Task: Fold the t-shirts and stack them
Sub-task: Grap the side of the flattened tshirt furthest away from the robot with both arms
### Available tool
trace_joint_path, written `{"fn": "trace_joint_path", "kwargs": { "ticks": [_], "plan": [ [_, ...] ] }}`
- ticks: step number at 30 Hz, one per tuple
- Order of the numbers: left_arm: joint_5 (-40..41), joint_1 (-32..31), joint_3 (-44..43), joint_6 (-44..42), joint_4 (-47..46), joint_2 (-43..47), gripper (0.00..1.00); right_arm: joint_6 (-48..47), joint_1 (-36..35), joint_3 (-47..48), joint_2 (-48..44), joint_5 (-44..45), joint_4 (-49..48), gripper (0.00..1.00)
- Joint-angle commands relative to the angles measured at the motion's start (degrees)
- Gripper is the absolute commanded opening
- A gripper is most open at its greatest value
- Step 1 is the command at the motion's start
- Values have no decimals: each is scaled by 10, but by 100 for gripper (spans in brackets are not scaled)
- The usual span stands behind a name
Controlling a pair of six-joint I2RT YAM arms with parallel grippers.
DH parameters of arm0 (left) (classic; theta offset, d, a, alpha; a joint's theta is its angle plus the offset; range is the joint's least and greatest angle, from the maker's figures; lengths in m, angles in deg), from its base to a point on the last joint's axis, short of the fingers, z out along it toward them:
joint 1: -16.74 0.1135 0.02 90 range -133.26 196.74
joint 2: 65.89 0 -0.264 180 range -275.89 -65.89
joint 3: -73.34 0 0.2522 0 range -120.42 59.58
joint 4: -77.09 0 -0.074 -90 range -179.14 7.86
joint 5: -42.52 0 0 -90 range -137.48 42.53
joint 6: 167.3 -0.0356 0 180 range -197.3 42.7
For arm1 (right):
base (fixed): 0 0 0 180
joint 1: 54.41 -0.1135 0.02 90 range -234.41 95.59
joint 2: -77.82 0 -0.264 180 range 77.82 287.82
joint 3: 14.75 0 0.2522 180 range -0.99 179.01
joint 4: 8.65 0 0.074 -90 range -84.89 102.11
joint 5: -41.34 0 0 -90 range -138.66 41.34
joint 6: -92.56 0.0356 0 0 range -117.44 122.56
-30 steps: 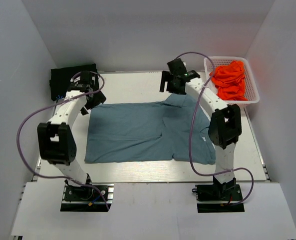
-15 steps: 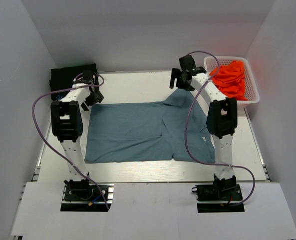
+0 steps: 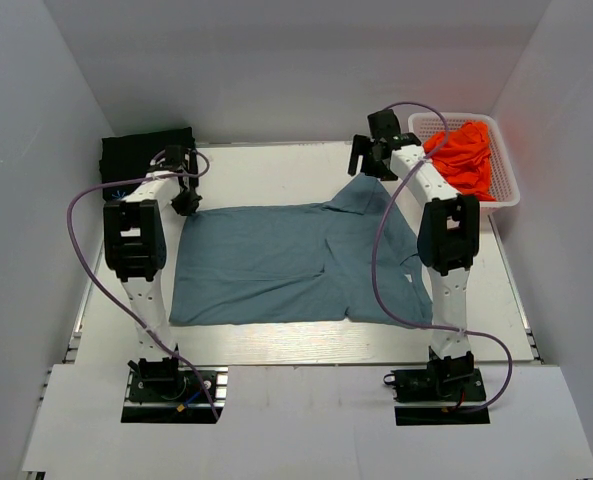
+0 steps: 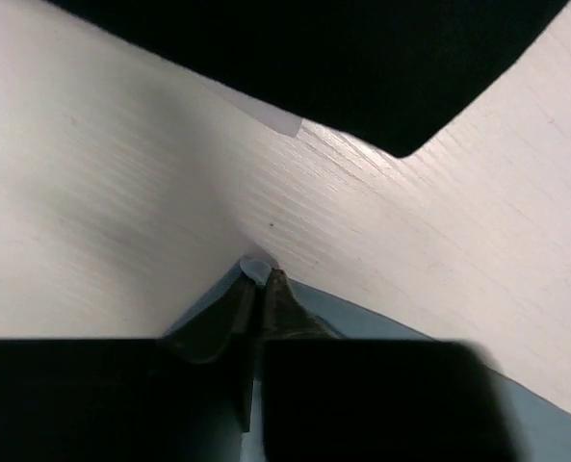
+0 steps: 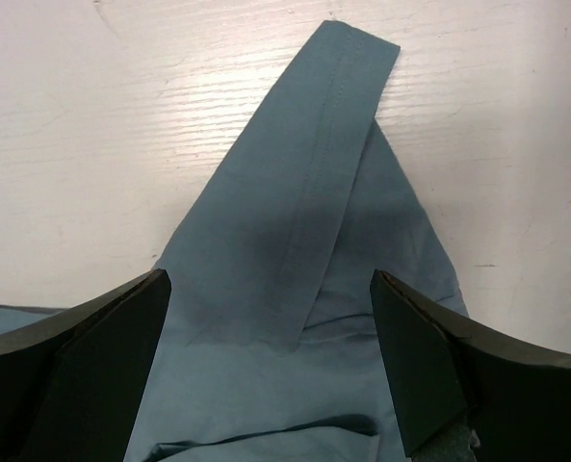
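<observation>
A slate-blue t-shirt [image 3: 286, 265] lies spread flat across the middle of the table. My left gripper [image 3: 184, 204] is down at its far left corner. In the left wrist view the fingers [image 4: 283, 303] are pinched together on that corner of the blue t-shirt [image 4: 254, 268]. My right gripper [image 3: 370, 168] hovers over the far right sleeve, open. In the right wrist view the sleeve [image 5: 309, 207] lies flat between the wide-apart fingers [image 5: 121, 318]. Black t-shirts [image 3: 141, 152] lie folded at the far left. Orange-red t-shirts [image 3: 461, 155] are heaped in the basket.
A white lattice basket [image 3: 506, 198] stands at the far right corner, close beside the right arm. The black pile [image 4: 314, 58] lies just beyond the left gripper. White walls enclose the table on three sides. Purple cables loop from both arms.
The left gripper has closed on the shirt's far left corner. Both arms have reached farther back, the right gripper shifting right and away over the sleeve, still open.
</observation>
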Motion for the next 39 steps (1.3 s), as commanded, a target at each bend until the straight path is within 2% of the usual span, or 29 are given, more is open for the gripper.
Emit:
{"fn": "trace_joint_path", "kwargs": {
  "ticks": [1,2,7,17,25,35,37,39],
  "plan": [
    [-23,3,26,-5,-8,27,14,-13,1,19,16,17,-13,90],
    [-23,3,26,-5,-8,32,0,-11,1,20,18,40,-18,90],
    [-13,3,31,-5,3,44,0,-9,-1,47,59,58,-50,90],
    [-2,3,61,0,-2,78,0,75,2,65,112,143,-159,90],
    [3,3,66,0,-8,78,0,87,15,69,140,114,-200,89],
    [8,3,56,11,-2,78,0,111,31,71,162,78,-212,74],
    [8,3,56,11,-2,78,0,115,35,67,162,50,-221,66],
    [8,3,49,11,-2,78,0,121,40,62,159,27,-230,54]
  ]
}}
